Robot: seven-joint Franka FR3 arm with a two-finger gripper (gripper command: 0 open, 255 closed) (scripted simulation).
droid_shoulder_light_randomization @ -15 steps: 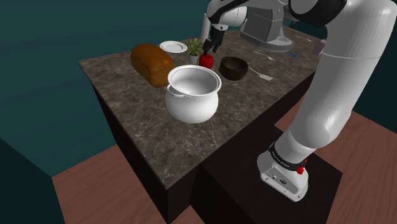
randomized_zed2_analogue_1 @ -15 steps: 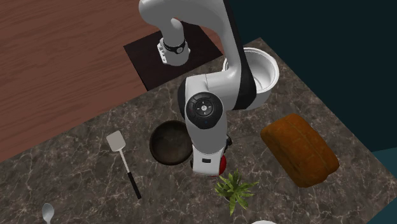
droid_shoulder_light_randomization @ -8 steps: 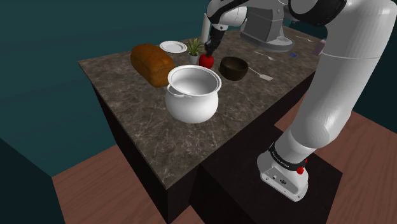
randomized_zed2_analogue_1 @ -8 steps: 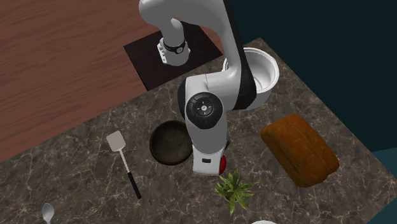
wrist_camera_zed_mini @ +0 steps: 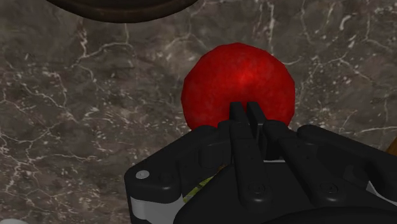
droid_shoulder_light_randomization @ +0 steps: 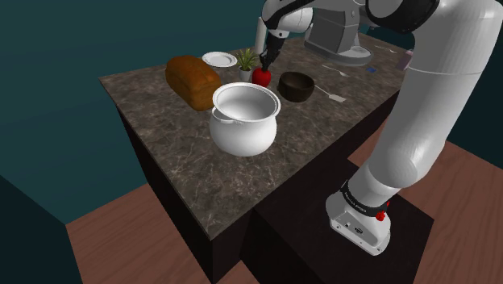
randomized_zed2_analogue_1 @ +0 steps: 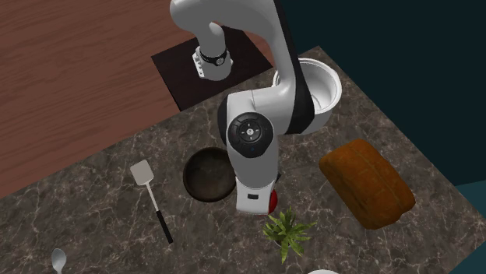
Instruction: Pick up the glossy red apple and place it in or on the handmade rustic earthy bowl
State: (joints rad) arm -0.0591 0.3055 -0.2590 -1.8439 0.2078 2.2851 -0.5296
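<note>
Under the tool: the red apple (wrist_camera_zed_mini: 238, 83) sits on the surface just beyond the fingertips, not between them; I cannot tell whether they touch its top.
Tool (wrist_camera_zed_mini: 245, 109): both black fingers pressed together, pinching nothing.
Change: a second ago, from the shoulder view, I saw the fingers apart above the apple; now they meet. The apple, bowl and the rest lie where they were.
Surface (droid_shoulder_light_randomization: 161, 121): dark stone with pale veins, on a dark cabinet.
Room: reddish wood plank floor (droid_shoulder_light_randomization: 105, 242), dark teal walls (droid_shoulder_light_randomization: 72, 48).
Nearest on the surface: a smooth white round pot (droid_shoulder_light_randomization: 244, 119) with a wide rim.
Behind it: a brown, rough-crusted loaf (droid_shoulder_light_randomization: 192, 79), toward the shoulder view's left.
Apple's place: beyond the pot, between a small potted plant (droid_shoulder_light_randomization: 246, 59) and the bowl (droid_shoulder_light_randomization: 296, 85), near the bowl but apart from it.
Bowl: dark brown, round, matte.
Farther: a white plate (droid_shoulder_light_randomization: 219, 59) beside the plant; a pale spatula (randomized_zed2_analogue_1: 150, 198) with a black handle past the bowl.
</note>
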